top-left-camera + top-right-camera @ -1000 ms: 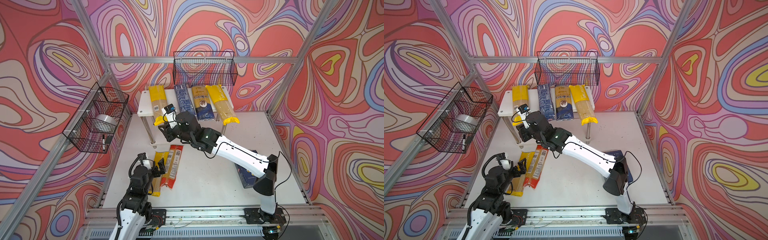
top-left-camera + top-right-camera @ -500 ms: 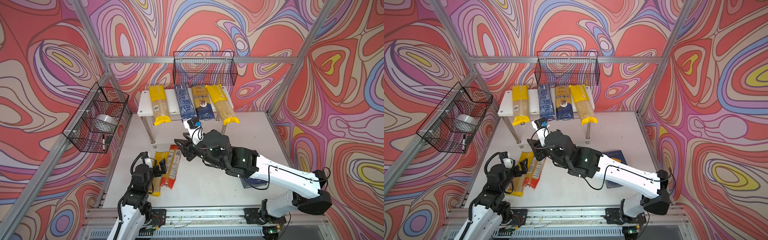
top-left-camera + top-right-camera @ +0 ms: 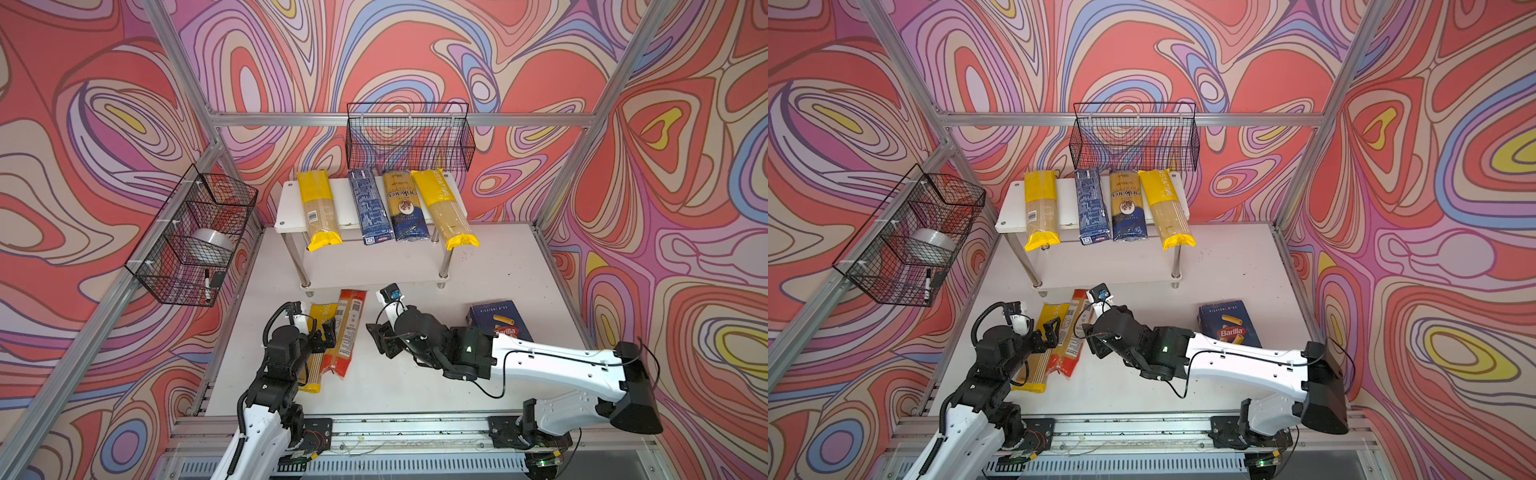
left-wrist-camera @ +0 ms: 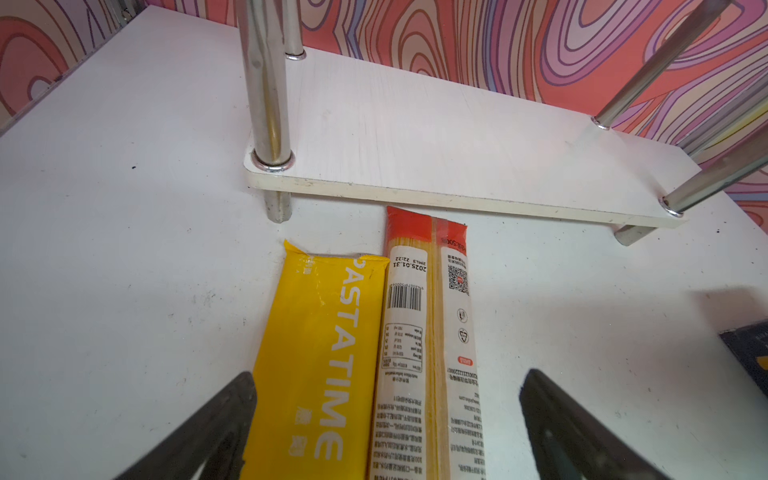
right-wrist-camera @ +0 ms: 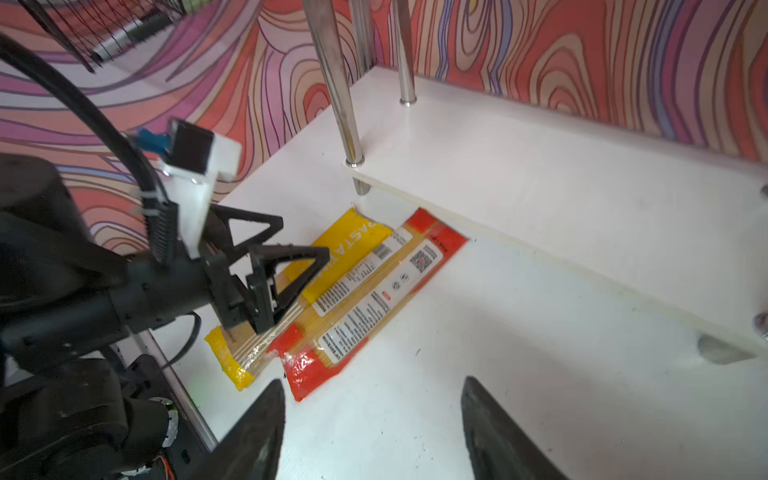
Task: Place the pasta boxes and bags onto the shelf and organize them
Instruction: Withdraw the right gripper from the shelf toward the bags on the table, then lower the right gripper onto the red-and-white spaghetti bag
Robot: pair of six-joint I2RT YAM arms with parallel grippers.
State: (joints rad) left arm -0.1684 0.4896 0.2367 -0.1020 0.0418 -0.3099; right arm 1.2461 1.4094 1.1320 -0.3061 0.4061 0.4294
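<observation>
The left gripper (image 4: 386,376) stands with jaws wide over two packets that lie side by side on the table (image 3: 478,266) just in front of the shelf (image 3: 286,208), near its left front leg; both packets run between its fingers, and contact cannot be told; the yellow packet (image 4: 320,353) reads "PASTATIME"; the red-ended packet (image 4: 419,332), its tip at the lower tier's edge, shows a barcode, a QR code and "2025.01.31"; the right gripper (image 5: 372,382) hangs just beside them, jaws wide, with nothing between; the rigatoni box (image 3: 496,318), marked "Barilla" and "RIGATONI", lies in front of the shelf's right end; four items lie on the top tier: two yellow packets (image 3: 318,208) (image 3: 442,208), one narrow blue box (image 3: 370,208), one "ankara" bag (image 3: 405,208); seven in all.
</observation>
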